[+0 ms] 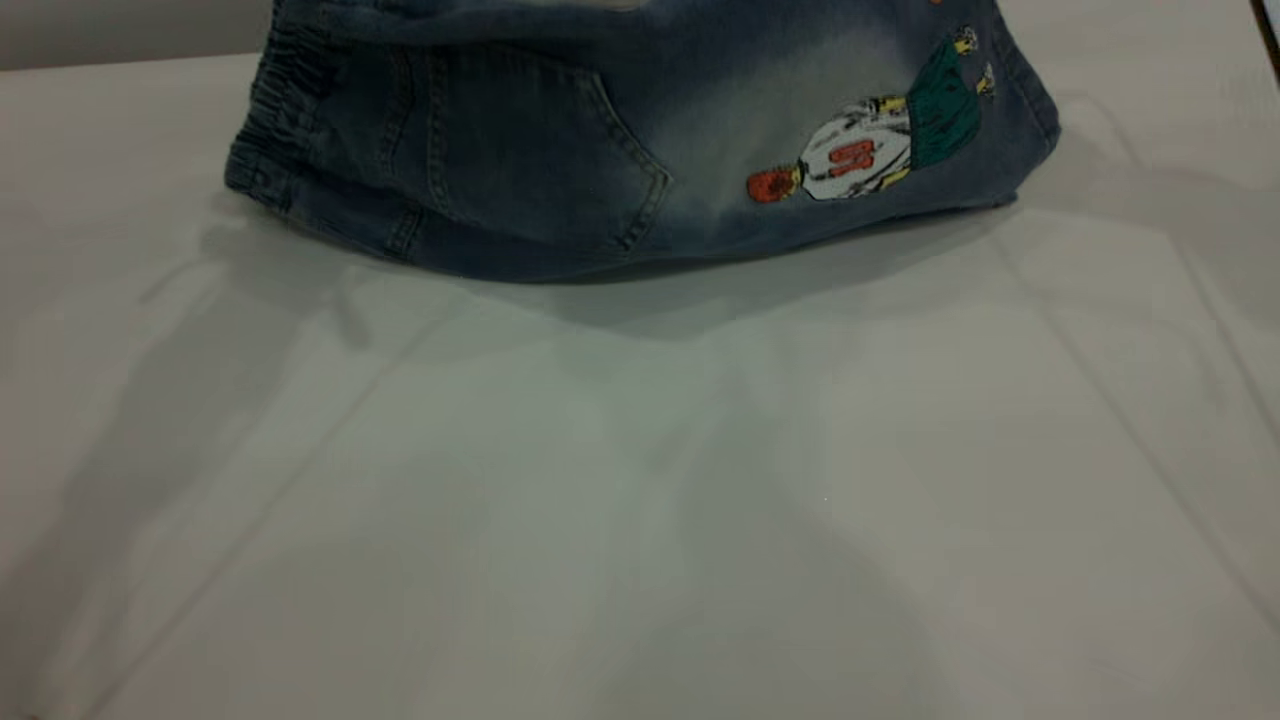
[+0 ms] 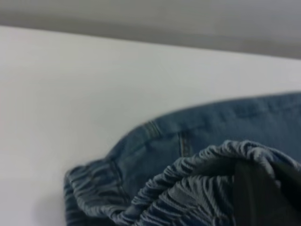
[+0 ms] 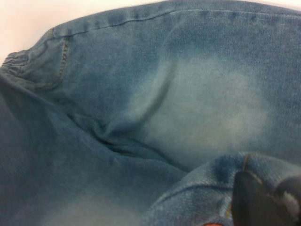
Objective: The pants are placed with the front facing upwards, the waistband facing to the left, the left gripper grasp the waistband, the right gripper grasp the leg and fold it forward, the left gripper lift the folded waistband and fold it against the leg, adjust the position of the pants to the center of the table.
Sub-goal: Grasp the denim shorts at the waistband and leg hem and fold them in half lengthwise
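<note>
Folding the pants in half lengthwise looks to be the step in hand: in the exterior view the back face, with its patch pocket and cartoon print, is lifted up and turned toward the camera, its lower fold resting on the far part of the table.

At the left, the waistband stands gathered at the edge of the raised cloth. In the left wrist view the left hand shows as a dark finger with the ruffled band draped over it, so it appears clamped on the waistband, though the jaws themselves are mostly hidden. At the right, the right wrist view shows the right hand with a rolled leg hem over its dark finger and a pale faded oval of the front beneath; it seems closed on the leg.

My reading is that the next move calls for both hands to carry their edges forward together, at level height, and lay them down so the edges line up before letting go. The fold toward the leg and the shift to centre are not yet done.

Nothing else lies on the table; only the arms' shadows cross it. The one hindrance I judge likely is the cloth bunching if one hand leads.
</note>
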### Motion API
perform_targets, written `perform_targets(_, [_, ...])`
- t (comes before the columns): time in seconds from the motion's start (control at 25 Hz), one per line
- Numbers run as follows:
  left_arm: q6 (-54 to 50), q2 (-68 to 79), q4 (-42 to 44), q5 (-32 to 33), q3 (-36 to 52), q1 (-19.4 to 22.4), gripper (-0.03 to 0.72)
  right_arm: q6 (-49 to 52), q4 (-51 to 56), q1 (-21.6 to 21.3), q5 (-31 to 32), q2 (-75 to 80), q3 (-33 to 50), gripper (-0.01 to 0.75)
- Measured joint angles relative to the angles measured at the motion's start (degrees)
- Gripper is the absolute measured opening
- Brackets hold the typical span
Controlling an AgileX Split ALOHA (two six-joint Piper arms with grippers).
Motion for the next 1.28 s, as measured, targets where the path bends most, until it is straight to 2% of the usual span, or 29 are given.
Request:
perform_targets(0.44, [2.1,4.2,0.3,2.5,-4.6,5.8,0.060,0.0,0.0,0.0,2.2,8.6,-9.4,0.015])
perform_targets(0.64, [3.3,7.4,0.3,0.6,-5.2,5.7,0.060,0.0,-0.2,0.0,2.0,10.7,-11.8,0.015])
perform_targets(1.04, [4.1,12.9,0.3,3.9,-14.4,5.7,0.060,0.0,-1.7,0.0,-0.5,13.3,-12.1,0.015])
perform_targets(1.28, [4.9,15.8,0.3,3.2,-15.2,5.7,0.060,0.1,-1.6,0.0,-3.0,13.4,-12.1,0.042])
